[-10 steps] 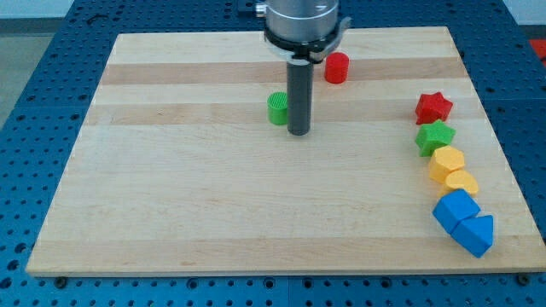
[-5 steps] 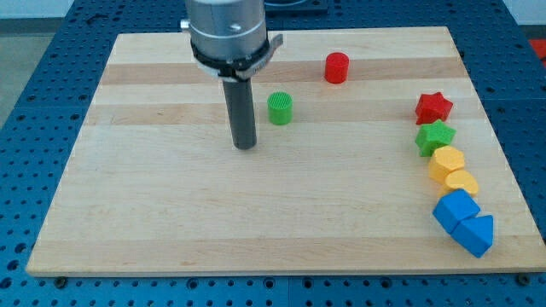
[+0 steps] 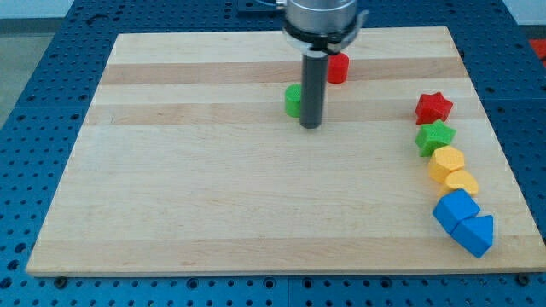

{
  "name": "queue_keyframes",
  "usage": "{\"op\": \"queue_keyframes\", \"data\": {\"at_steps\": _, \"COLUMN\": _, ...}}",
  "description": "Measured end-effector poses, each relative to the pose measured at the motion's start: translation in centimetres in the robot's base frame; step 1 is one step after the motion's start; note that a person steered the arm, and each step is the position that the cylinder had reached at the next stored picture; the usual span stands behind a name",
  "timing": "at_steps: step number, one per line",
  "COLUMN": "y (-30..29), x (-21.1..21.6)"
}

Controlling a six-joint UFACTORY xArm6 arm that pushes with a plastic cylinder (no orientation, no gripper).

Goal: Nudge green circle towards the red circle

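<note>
Camera view, nearest edge first: the pale wooden desk (image 3: 213, 213) lies on a blue perforated base (image 3: 26, 170) that shows all around it. Down the view's right side runs a column of blocks. Closest are two blue blocks touching each other, a blue wedge (image 3: 474, 234) and a blue block (image 3: 454, 210) (its shape is hard to make out). Above them sit two yellow blocks (image 3: 461, 182) and (image 3: 446, 161), also touching, then a green star (image 3: 435, 136) and a red star (image 3: 433, 107).

Toward the middle of the desk, my tip (image 3: 311, 126) rests on the wood just to the view's right of the green circle (image 3: 293, 100), whose right part is hidden behind the dark rod, so whether they touch cannot be told. The red circle (image 3: 339, 68) stands near, up and to the view's right, partly covered by the rod's round metal mount (image 3: 324, 19). The rod hangs straight down; the arm above is cut off at the view's top. No grasping tool is fitted, so no open or closed state applies.
</note>
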State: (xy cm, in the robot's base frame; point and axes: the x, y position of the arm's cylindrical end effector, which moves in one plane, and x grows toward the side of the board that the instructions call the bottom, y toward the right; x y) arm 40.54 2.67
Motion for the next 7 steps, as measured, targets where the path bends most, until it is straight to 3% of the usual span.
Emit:
{"op": "queue_keyframes", "data": {"at_steps": 2, "y": -5.0, "x": -2.8}}
{"op": "queue_keyframes", "data": {"at_steps": 4, "y": -0.4, "x": -4.9}}
{"op": "queue_keyframes", "data": {"at_steps": 7, "y": -1.3, "x": -2.9}}
